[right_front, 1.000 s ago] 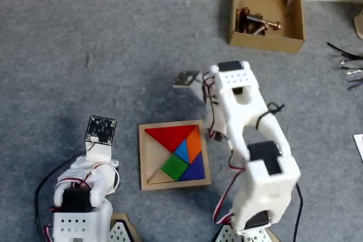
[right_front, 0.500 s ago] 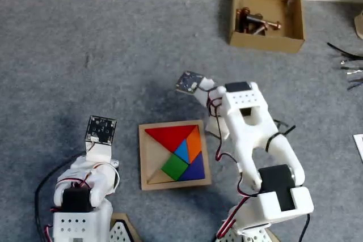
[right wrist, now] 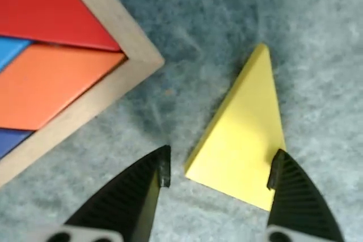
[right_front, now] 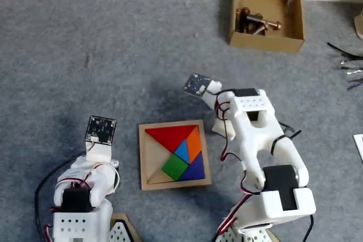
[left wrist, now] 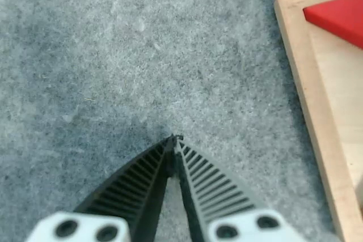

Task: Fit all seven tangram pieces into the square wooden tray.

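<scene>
The square wooden tray [right_front: 151, 157] lies on the grey carpet between the two arms. It holds a red triangle [right_front: 170, 135], an orange piece [right_front: 194, 143], a small blue piece [right_front: 182, 151], a green square [right_front: 174, 166] and a dark blue triangle [right_front: 195, 171]; its left part is bare wood. A yellow triangle [right wrist: 244, 134] lies flat on the carpet just off the tray's corner [right wrist: 130, 49]. My right gripper [right wrist: 220, 167] is open, one finger on each side of the triangle's wide end. My left gripper [left wrist: 174, 138] is shut and empty above the carpet, beside the tray's rim [left wrist: 309, 100].
A cardboard box [right_front: 266, 15] with copper-coloured metal parts stands at the back right. Cables [right_front: 346, 60] lie at the right edge. The right arm [right_front: 258, 134] covers the carpet right of the tray. Open carpet spreads to the left and back.
The right arm has shifted to the right and drawn back toward its base, its wrist camera moving with it. The left arm and the tray's pieces have not moved.
</scene>
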`<state>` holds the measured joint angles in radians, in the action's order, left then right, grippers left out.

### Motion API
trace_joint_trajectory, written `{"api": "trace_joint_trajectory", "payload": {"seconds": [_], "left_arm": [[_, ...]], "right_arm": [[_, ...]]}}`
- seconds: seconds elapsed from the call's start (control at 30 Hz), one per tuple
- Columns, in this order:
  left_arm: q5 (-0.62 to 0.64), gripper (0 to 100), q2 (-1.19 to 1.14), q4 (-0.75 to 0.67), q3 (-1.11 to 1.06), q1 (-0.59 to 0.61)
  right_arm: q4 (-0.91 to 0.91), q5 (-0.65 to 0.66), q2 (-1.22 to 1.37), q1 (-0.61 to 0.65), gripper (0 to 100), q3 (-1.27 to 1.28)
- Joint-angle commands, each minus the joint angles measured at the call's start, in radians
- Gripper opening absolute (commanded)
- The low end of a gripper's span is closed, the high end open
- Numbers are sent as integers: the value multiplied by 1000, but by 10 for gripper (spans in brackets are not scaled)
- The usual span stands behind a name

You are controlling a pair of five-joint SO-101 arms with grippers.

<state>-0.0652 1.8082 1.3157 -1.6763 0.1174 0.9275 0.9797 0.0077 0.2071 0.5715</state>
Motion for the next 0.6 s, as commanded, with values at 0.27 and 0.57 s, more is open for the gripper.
{"api": "trace_joint_trajectory", "payload": {"seconds": [0.27,0.57], "left_arm": [[9,5,5,3,-19,15],[9,5,5,3,-19,15]], "right_arm": [[28,12,-58,-13,262,-2],[25,81,18,-15,262,42]]}}
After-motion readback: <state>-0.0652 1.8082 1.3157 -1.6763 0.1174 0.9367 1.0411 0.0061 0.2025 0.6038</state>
